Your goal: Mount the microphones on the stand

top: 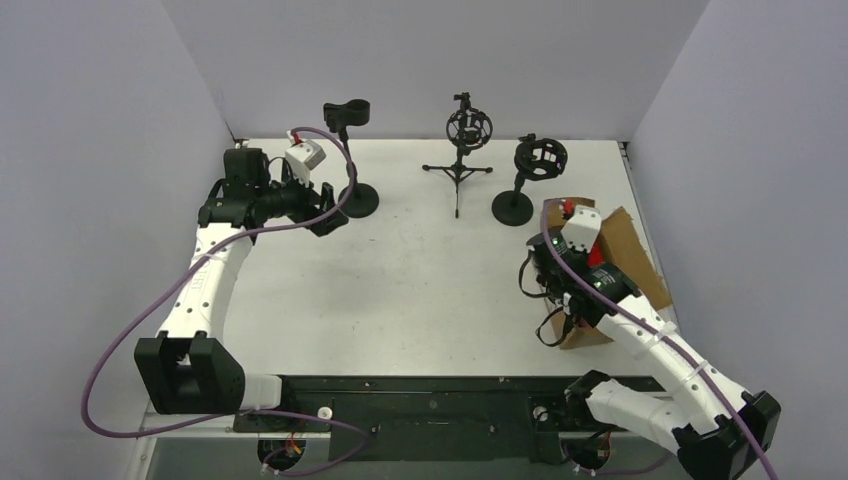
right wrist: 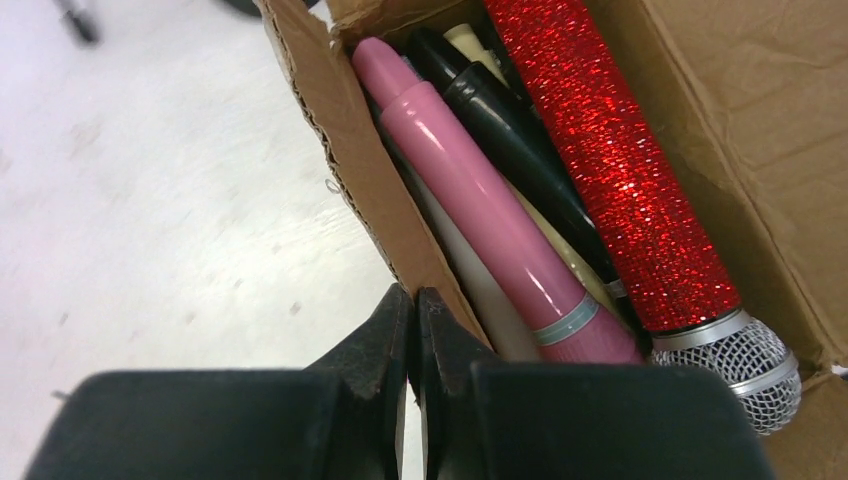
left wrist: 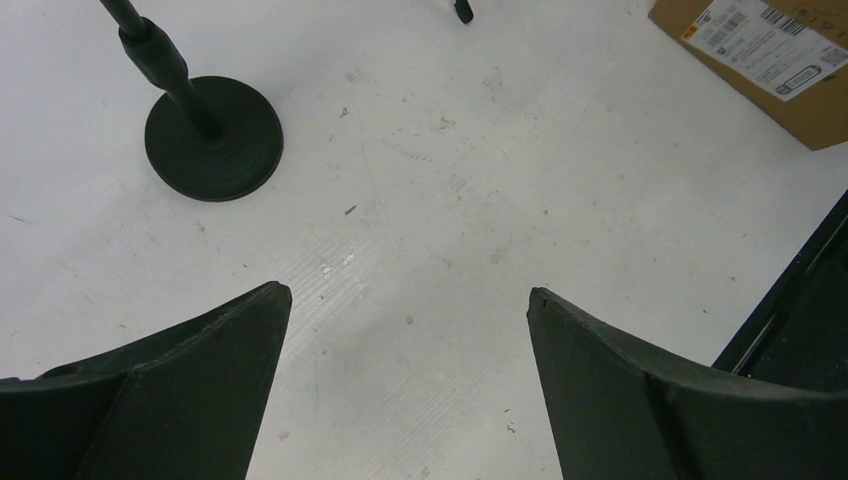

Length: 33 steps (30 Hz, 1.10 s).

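Several microphones lie in an open brown cardboard box (right wrist: 345, 160): a pink one (right wrist: 480, 200), a glittery red one (right wrist: 620, 170) with a silver mesh head, a black one (right wrist: 510, 130) and a cream one (right wrist: 468, 40). My right gripper (right wrist: 413, 295) is shut, with its tips at the box's left wall beside the pink microphone; the wall is pinched between them. Three black stands are at the back: a clip stand (top: 347, 112), a tripod stand (top: 468, 128) and a round-base stand (top: 541, 157). My left gripper (left wrist: 409, 293) hangs open and empty over the table near the clip stand's base (left wrist: 213, 138).
The cardboard box (top: 625, 250) sits at the right side of the table, under the right arm. Grey walls close in the table on the left, back and right. A purple cable loops along each arm.
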Available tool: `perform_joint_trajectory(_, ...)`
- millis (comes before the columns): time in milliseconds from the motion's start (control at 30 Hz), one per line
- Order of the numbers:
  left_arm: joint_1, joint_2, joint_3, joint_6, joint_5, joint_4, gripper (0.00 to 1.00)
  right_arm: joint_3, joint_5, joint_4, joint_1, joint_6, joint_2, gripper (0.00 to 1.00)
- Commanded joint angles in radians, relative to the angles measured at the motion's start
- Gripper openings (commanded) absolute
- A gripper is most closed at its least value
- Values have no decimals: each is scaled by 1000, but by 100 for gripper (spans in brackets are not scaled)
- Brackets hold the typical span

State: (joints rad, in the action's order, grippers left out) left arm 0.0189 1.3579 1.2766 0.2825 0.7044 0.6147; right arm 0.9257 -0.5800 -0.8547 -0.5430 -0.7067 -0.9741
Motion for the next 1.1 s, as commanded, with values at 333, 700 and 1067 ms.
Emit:
perform_joint_trajectory(333, 9, -83, 20, 91, 116, 95, 96, 347, 34, -47, -461, -31, -259, 0)
perform_joint_trajectory(700, 10, -120, 4, 87, 118, 104, 96, 794, 141, -39, -574, 197, -677, 0)
perform_joint_trajectory(1067, 9, -138, -13, 60, 45, 81, 96, 1050, 264, -15, -588, 300, -877, 40)
